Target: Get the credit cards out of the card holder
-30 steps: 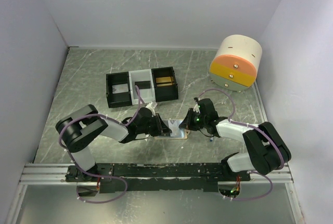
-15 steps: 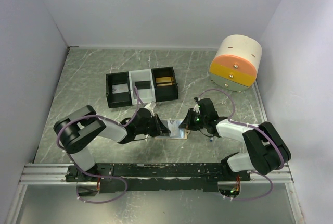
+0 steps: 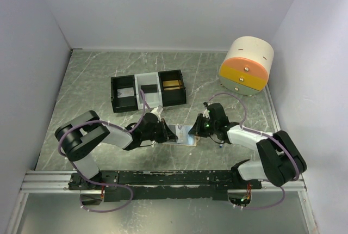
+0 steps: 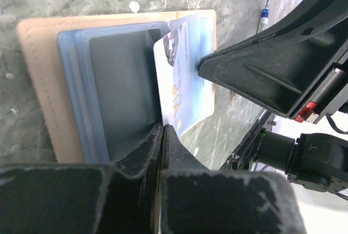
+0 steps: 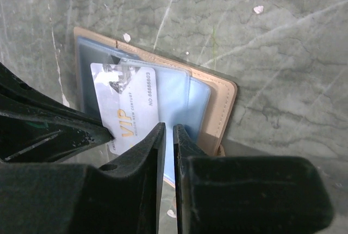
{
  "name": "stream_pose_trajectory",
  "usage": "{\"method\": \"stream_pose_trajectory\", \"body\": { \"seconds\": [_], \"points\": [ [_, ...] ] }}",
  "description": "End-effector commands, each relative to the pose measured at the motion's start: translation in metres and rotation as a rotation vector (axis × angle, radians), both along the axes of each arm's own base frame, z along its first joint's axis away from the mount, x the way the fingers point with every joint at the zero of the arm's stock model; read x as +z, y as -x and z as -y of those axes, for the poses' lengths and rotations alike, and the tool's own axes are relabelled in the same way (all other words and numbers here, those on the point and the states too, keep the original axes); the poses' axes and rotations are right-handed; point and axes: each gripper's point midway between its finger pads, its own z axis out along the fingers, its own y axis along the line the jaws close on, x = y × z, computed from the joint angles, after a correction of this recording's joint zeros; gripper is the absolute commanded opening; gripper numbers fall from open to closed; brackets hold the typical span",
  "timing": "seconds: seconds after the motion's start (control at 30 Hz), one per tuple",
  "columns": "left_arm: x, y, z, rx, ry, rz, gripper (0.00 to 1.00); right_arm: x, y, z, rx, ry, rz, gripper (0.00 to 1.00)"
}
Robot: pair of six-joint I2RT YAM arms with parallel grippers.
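The holder (image 4: 37,87) lies open and flat on the tabletop (image 3: 92,81), in the near middle between the two arms. Its tan outside faces down and its pale blue pockets face up. A light blue card (image 4: 187,81) marked VIP sticks partway out of a pocket, slanted across the holder's right half.

The left claw (image 4: 162,129) is closed, fingers pressed together, with its tips at the card's near corner. Whether that corner is caught between them cannot be told.

The right claw (image 5: 166,131) comes in from the other side, closed to a thin slit that shows pale blue. It sits on the holder's blue flap at the card's edge. Whether it pinches the flap is unclear. In the left wrist view one of its black fingers lies against the card's face, so the two claws crowd the card from both sides, almost tip to tip.

Behind the holder, and apart from it, stands a three-compartment tray (image 3: 137,88) with a light grey item in one bin, a dark one in another and a gold one in the third. A round drum (image 3: 246,65) with orange and yellow drawer fronts sits in the far right corner. A thin blue-tipped stick (image 4: 265,10) lies on the tabletop beyond the right claw.
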Motion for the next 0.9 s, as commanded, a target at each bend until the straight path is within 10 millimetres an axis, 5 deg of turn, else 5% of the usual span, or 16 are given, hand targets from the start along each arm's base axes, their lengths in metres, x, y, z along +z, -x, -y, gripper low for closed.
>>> {"method": "stream_pose_trajectory", "body": {
  "seconds": [0.0,0.2,0.5,0.77,0.87],
  "points": [
    [0.004,-0.001,0.000,-0.014,-0.010,0.036,0.07,-0.014,0.019,0.025,0.002,0.127,-0.053,0.14],
    [0.004,0.000,0.003,-0.029,-0.012,0.036,0.07,0.017,0.014,-0.001,0.103,0.000,0.016,0.20],
    [0.004,-0.001,0.004,-0.040,-0.020,0.038,0.07,0.023,0.023,-0.028,0.235,-0.116,0.009,0.24],
    [0.004,-0.002,0.005,-0.049,-0.038,0.046,0.07,0.029,0.012,-0.029,0.225,-0.092,0.044,0.25],
    [0.006,-0.003,0.005,-0.051,-0.041,0.051,0.07,0.012,0.007,-0.013,0.143,0.010,0.011,0.27]
  ]
}}
